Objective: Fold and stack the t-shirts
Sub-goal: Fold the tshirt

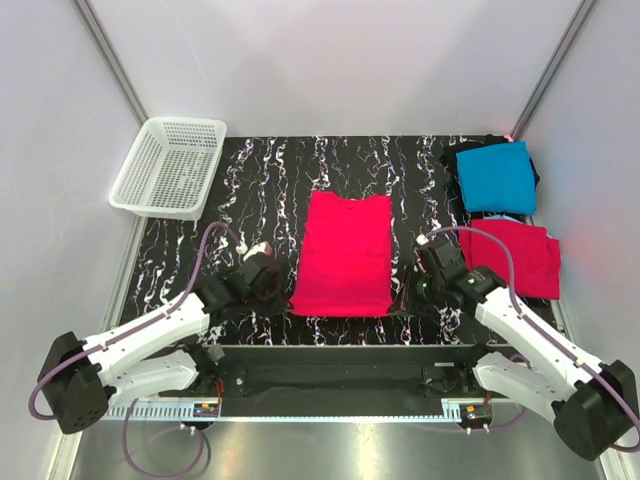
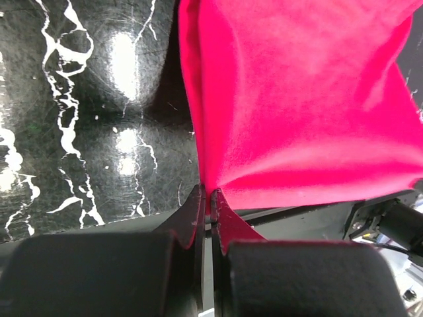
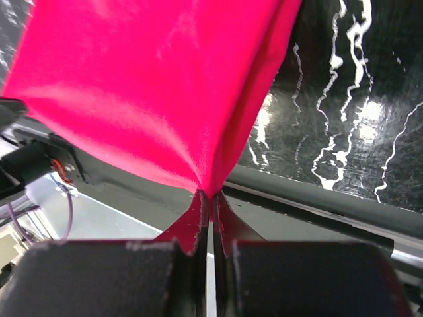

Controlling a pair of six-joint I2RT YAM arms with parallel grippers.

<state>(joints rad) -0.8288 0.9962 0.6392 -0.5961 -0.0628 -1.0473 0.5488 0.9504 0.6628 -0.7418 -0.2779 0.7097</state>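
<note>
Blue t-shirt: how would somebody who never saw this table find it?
Look at the black marbled table and go to its far right corner. There a folded turquoise-blue t-shirt lies on black cloth. It is the only blue thing; a folded pinkish-red t-shirt lies just nearer.

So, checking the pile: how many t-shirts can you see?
4: a spread red t-shirt mid-table; a folded red t-shirt at right; a turquoise t-shirt far right, atop a black t-shirt, mostly hidden.
</note>
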